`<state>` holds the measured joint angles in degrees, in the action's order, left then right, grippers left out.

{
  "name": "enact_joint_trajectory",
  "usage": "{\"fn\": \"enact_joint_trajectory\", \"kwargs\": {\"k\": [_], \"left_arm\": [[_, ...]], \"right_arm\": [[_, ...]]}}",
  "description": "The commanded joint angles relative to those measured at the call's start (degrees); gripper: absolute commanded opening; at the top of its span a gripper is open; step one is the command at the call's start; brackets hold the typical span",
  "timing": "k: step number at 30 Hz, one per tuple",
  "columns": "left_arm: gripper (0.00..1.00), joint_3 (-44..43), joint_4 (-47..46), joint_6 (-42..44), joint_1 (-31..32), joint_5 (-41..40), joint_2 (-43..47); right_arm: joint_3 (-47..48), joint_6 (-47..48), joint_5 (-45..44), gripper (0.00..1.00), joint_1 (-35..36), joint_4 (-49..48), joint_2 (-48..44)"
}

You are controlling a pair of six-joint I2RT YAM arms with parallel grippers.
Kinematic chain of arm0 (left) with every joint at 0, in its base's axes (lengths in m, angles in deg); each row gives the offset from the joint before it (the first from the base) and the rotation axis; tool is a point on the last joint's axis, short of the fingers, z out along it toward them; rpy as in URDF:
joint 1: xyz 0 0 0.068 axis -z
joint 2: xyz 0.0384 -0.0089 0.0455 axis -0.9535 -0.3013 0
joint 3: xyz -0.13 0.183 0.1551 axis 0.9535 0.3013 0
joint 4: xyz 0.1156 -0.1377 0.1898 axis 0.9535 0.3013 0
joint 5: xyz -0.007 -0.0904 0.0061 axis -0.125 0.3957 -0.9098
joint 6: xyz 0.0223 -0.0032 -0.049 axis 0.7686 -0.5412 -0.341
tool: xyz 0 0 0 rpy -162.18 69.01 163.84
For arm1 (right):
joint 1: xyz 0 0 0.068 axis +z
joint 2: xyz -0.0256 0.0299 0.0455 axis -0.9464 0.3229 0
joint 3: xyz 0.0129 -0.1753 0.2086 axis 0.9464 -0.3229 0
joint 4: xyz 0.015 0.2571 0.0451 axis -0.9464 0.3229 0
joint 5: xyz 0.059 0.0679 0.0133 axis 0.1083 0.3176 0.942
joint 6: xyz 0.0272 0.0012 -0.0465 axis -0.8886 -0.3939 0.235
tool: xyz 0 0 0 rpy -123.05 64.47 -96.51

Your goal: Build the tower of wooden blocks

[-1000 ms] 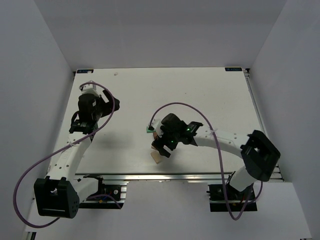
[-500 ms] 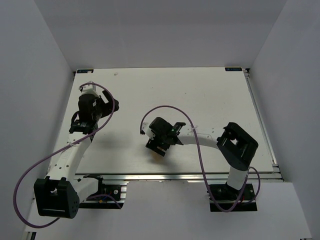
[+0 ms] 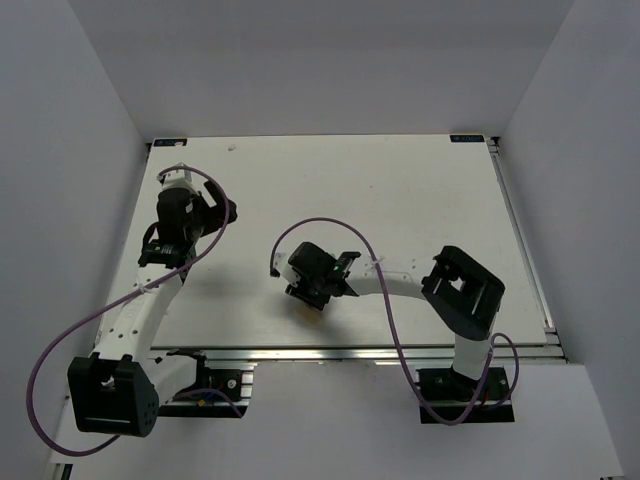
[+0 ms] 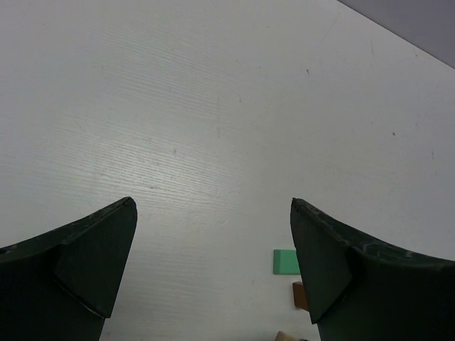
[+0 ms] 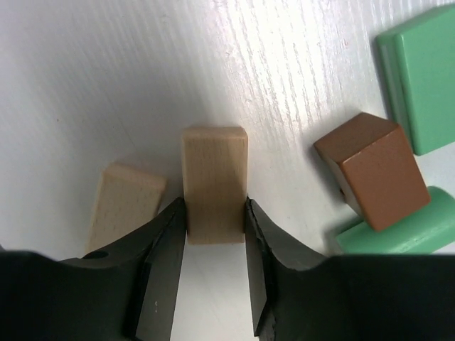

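Since nothing is stacked yet, the table [image 3: 400, 190] carries only loose blocks [image 3: 312, 306] near its 6 o'clock edge. The left end effector [image 4: 212, 206] hangs wide open and empty toward 9 o'clock, clear of the work. The right end effector [image 5: 214, 209] is clamped on a tan block [image 5: 215, 170], probably to lift it for stacking. A second tan block [image 5: 128, 202] lies at its 6 o'clock, and a brown block [image 5: 370, 170] and green blocks [image 5: 423, 85] lie toward 12.

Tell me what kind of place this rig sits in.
Probably a lab test cell, not a home or factory: a white table boxed in by plain panels, left arm and right arm bolted at its near edge, and small wood blocks as props.
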<state>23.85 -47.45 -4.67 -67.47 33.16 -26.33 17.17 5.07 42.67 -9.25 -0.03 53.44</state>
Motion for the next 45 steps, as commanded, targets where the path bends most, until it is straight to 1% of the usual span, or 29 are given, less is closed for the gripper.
{"fn": "enact_joint_trajectory", "kwargs": {"k": [1,2,3,4,7,8,9,10,11,12,13,15,16,17,18,20,21,27,31,32,34,36,37,38,40,41,43,44,45], "left_arm": [[0.98,0.0,1.0,0.3,-0.1,-1.8,0.2],[0.98,0.0,1.2,0.3,-0.1,-2.0,0.0],[0.98,-0.1,1.2,0.2,-0.2,-2.3,-0.1],[0.98,-0.1,1.2,0.1,-0.1,-2.4,-0.3],[0.98,-0.3,1.5,0.1,-0.1,-2.5,-0.5],[0.98,-0.4,1.8,0.0,-0.1,-2.6,-0.5],[0.98,-0.4,1.8,0.1,-0.2,-2.7,-0.5],[0.98,-0.4,1.8,0.0,-0.1,-2.7,-0.4],[0.98,-0.3,1.9,0.0,-0.2,-2.7,-0.4],[0.98,-0.2,1.8,-0.1,-0.1,-2.6,-0.4],[0.98,-0.1,1.7,-0.1,-0.2,-2.4,-0.4],[0.98,-0.1,1.7,0.0,-0.2,-2.3,-0.4],[0.98,-0.2,1.8,0.0,-0.2,-2.4,-0.4],[0.98,-0.2,1.8,0.0,-0.2,-2.5,-0.4],[0.98,-0.1,1.8,0.0,-0.1,-2.5,-0.4],[0.98,0.0,1.8,0.0,-0.2,-2.6,-0.4],[0.98,-0.1,1.8,-0.1,-0.2,-2.6,-0.4],[0.98,0.0,1.9,-0.1,-0.1,-2.7,-0.3],[0.98,0.1,1.9,-0.1,-0.1,-2.8,0.0],[0.98,0.2,1.9,-0.1,-0.2,-2.9,-0.1],[0.98,0.2,1.8,0.0,-0.2,-2.6,-0.1],[0.98,0.2,1.7,0.1,-0.1,-1.8,-0.2],[0.98,0.2,1.6,0.2,-0.1,-1.7,-0.2],[0.98,0.2,1.6,0.2,-0.1,-1.5,-0.2],[0.98,0.3,1.6,0.1,-0.1,-1.8,-0.2],[0.98,0.3,1.7,0.2,-0.2,-2.0,-0.1],[0.98,0.3,1.7,0.2,-0.1,-2.1,-0.1],[0.98,0.3,1.6,0.3,-0.2,-2.1,-0.1],[0.98,0.2,1.6,0.3,-0.2,-2.1,-0.1]], "right_arm": [[0.9,-1.5,-2.4,0.22,0.1,-2.1,0.2],[0.5,-2.2,-3.1,0.19,0.2,-2.8,-1.0],[0.4,-2.9,-3.5,0.12,0.2,-3.0,-1.9],[0.4,-4.1,-3.2,0.1,0.2,-3.1,-3.1],[-1.7,-6.8,-3.1,0.08,0.1,-7.3,-10.4],[-2.2,-8.0,-4.5,0.08,0.1,-8.4,-14.4],[-2.8,-9.4,-6.4,0.1,-0.2,-9.1,-16.2],[-2.7,-11.0,-10.2,0.1,-1.3,-8.8,-17.7],[-2.5,-15.0,-11.5,0.1,-2.3,-7.6,-19.8],[-1.9,-16.9,-12.5,0.1,-3.7,-4.3,-20.6],[-2.2,-19.4,-13.7,0.1,-6.9,-2.9,-22.0],[-3.8,-21.2,-16.0,0.1,-10.4,-1.7,-23.1],[-5.3,-22.1,-17.8,0.1,-14.6,0.3,-23.5],[-6.0,-24.4,-18.0,0.09,-17.0,1.5,-23.9],[-6.7,-25.2,-17.3,0.09,-21.4,2.5,-24.1],[-9.2,-26.2,-16.8,0.09,-25.5,4.4,-24.3],[-9.8,-26.9,-15.8,0.09,-29.1,5.1,-24.3],[-13.3,-29.8,-14.1,0.1,-39.7,8.0,-21.4],[-14.3,-29.9,-14.0,0.1,-42.1,6.3,-17.0],[-14.6,-29.7,-13.7,0.13,-42.4,5.6,-16.3],[-15.1,-28.1,-14.2,0.14,-42.5,2.4,-14.2],[-14.7,-27.6,-13.7,0.15,-43.2,1.4,-12.4],[-14.5,-27.3,-13.8,0.16,-43.3,1.3,-10.9],[-14.3,-27.3,-13.9,0.22,-43.3,1.3,-10.4],[-14.3,-27.7,-14.2,0.29,-43.3,1.3,-9.7],[-14.5,-28.3,-14.2,0.41,-43.3,1.3,-9.9],[-14.8,-28.5,-14.2,0.58,-43.3,1.8,-11.4],[-14.9,-28.7,-14.2,0.62,-43.3,2.0,-12.1],[-15.0,-28.7,-14.2,0.64,-43.4,2.1,-13.2]]}}
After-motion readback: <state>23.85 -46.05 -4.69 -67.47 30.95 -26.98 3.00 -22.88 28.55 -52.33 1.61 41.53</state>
